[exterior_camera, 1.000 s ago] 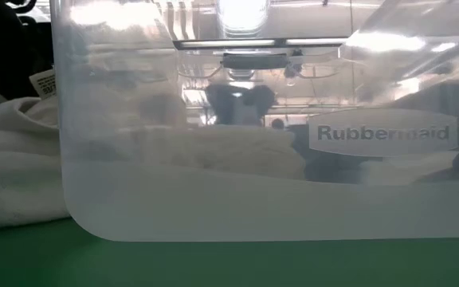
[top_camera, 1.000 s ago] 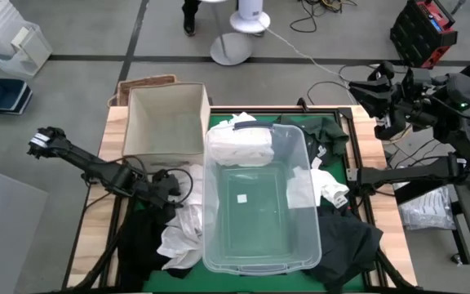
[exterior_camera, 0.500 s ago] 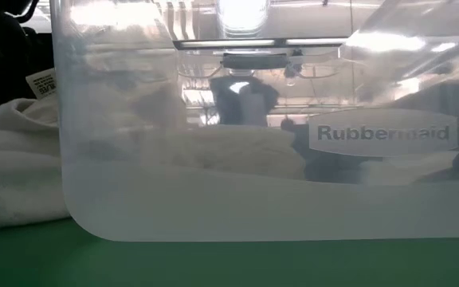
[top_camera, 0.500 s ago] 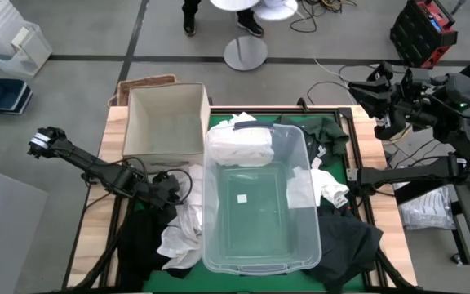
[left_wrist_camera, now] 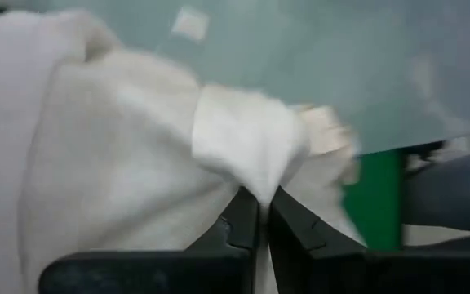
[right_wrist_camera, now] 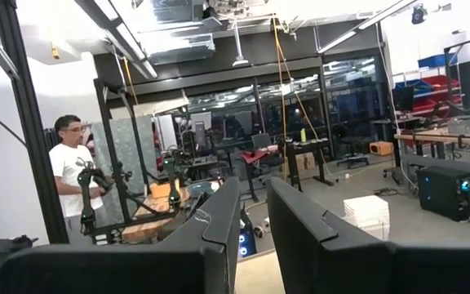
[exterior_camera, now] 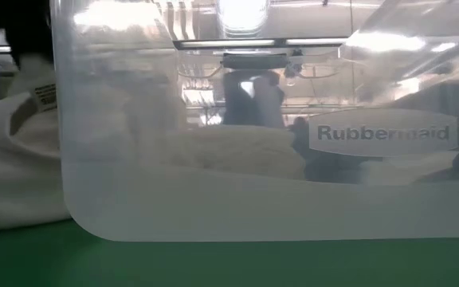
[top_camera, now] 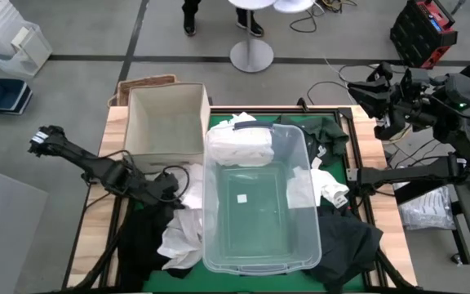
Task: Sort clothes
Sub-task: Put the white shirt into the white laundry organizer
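Note:
A white garment [top_camera: 182, 224] lies crumpled on the table against the left wall of the clear tub [top_camera: 296, 245]. It also shows in the low view [exterior_camera: 10, 167]. My left gripper [top_camera: 176, 186] is shut on it. Another white garment [top_camera: 239, 145] lies in the tub's far end. Black clothes lie at the near left [top_camera: 141, 241] and near right [top_camera: 353, 237], and a dark green one [top_camera: 326, 131] at the far right. My right gripper [right_wrist_camera: 253, 192] is raised off the table's far right corner, narrowly open with nothing between its fingers. My left gripper pinches a bunched fold of the white garment [left_wrist_camera: 255, 167] between its two fingertips. It comes from the table's left, slanting down. The held part is drawn up to the fingers, and the rest of the garment lies on the table beside the tub.
A beige cardboard box [top_camera: 163, 122] stands open at the far left, next to the tub. Cables run along the table's left side. A person [right_wrist_camera: 70, 175] stands in the room beyond the table.
My left gripper has taken hold of the white garment beside the tub. The held part has risen toward the gripper, while the rest of the garment stays on the table.

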Controlling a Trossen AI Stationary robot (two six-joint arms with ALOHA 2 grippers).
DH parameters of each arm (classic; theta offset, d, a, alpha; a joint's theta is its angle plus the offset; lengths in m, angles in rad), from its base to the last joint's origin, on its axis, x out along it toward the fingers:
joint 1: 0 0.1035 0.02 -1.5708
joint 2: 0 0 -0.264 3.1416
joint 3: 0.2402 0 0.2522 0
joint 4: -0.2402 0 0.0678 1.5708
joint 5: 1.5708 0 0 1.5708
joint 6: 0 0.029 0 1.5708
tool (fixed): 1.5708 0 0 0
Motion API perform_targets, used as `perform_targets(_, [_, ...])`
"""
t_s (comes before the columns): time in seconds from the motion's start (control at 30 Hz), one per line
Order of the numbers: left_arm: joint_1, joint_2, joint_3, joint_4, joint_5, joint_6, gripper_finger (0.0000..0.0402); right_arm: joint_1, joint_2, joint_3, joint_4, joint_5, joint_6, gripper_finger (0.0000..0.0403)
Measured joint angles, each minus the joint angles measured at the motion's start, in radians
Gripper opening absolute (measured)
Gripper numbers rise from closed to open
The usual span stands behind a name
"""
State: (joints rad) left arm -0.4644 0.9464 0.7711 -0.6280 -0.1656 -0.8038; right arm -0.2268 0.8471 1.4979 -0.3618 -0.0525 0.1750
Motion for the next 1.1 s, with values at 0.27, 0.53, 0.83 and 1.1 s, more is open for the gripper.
perform_targets(0.27, [-0.065,0.003,0.360,-0.177,-0.079,0.041,0.0000,0.000,0.000,0.000,0.000,0.001,0.000,0.0057])
perform_targets(0.53, [-0.120,0.041,0.696,-0.245,-0.305,0.228,0.0000,0.000,0.001,0.000,0.000,0.001,0.000,0.0057])
perform_targets(0.83, [-0.125,0.177,1.020,-0.241,-0.360,0.454,0.0000,0.000,0.002,0.000,-0.002,0.001,-0.003,0.0057])
perform_targets(1.1, [-0.125,0.355,1.365,-0.269,-0.405,0.662,0.0000,0.000,0.022,0.000,-0.003,0.001,-0.008,0.0057])
